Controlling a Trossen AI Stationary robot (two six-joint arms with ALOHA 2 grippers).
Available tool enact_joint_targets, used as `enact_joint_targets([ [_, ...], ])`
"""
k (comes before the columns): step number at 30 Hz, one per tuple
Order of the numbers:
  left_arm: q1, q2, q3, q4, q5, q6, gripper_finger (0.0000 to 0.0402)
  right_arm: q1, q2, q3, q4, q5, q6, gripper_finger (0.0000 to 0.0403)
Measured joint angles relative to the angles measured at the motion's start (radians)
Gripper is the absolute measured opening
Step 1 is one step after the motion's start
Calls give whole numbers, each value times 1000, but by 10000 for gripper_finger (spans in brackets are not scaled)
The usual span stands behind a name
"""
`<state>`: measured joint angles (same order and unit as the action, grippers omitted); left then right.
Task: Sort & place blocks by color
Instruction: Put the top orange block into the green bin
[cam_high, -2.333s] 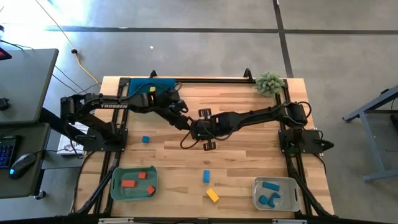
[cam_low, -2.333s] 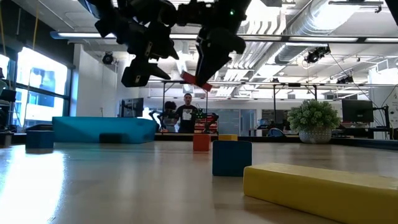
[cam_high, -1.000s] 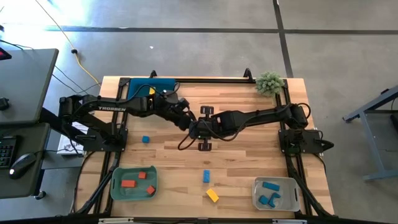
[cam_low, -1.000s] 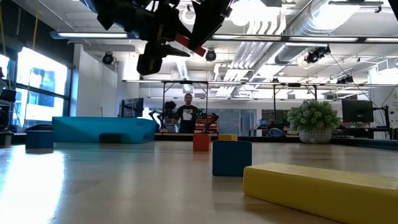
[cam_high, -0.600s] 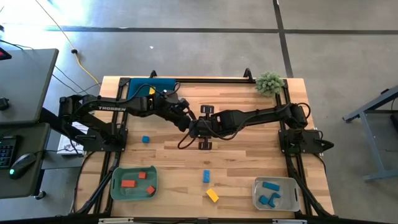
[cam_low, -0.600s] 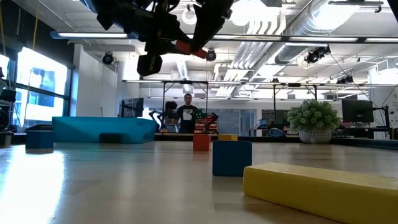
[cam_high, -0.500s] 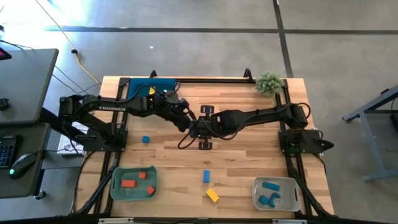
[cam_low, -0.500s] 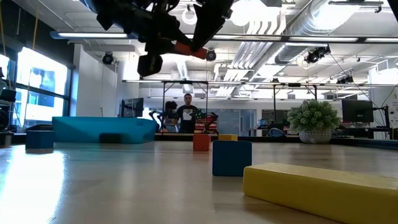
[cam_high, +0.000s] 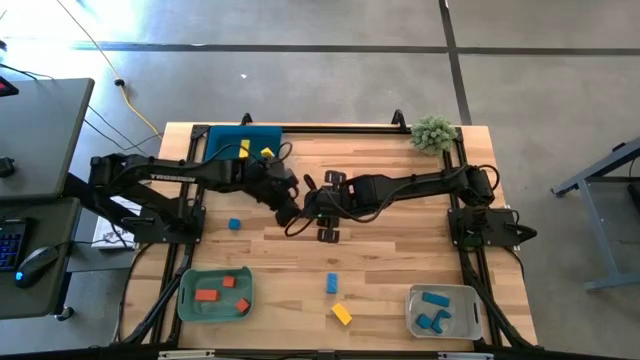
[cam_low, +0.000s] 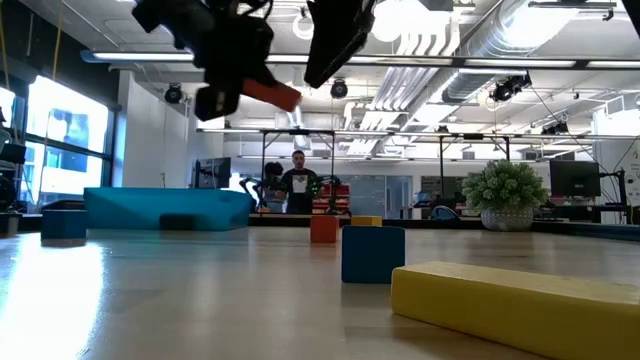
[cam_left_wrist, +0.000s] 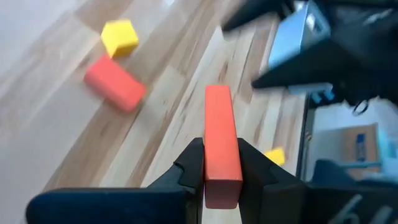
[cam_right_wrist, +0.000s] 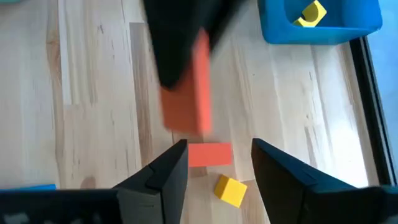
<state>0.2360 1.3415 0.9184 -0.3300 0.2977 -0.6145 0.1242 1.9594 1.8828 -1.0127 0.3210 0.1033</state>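
Teal tray (cam_high: 240, 138) sits at the table's (cam_high: 390, 260) far edge. Green tray (cam_high: 190, 305) and grey tray (cam_high: 470, 322) sit at the near corners. Potted plant (cam_high: 433, 132) at a far corner. Person (cam_low: 298, 180) stands in the room behind. Keyboard (cam_high: 10, 240), mouse (cam_high: 35, 262) on side desk.

A bar (cam_left_wrist: 221, 143) sits between the left gripper's (cam_left_wrist: 221, 163) fingers above the table (cam_high: 400, 250).
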Motion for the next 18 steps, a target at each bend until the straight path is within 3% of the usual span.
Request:
enact_joint_targets([
  [13, -282, -201, 0, -298, -141, -69, 36, -1, 0, 0, -3, 0, 82, 165],
  [18, -425, -235, 0, -503, -205, -152, 37, -8, 0, 0, -3, -2, 111, 165],
])
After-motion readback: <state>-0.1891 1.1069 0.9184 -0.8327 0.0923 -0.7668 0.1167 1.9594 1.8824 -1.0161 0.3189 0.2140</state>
